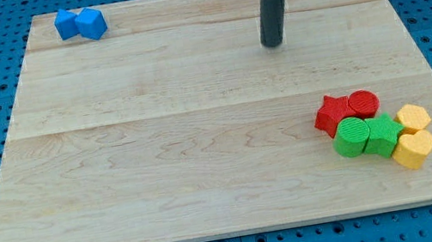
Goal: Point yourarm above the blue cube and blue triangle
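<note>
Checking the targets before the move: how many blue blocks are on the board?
2, both at the view's top left, touching: the blue triangle on the left and the blue cube on the right. None looks hidden.

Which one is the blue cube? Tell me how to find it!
Look at the wooden board's corner at the view's top left, far from my tip. Two blue blocks touch there. The blue cube is the right one, boxy with flat faces; the blue triangle sits on its left.
</note>
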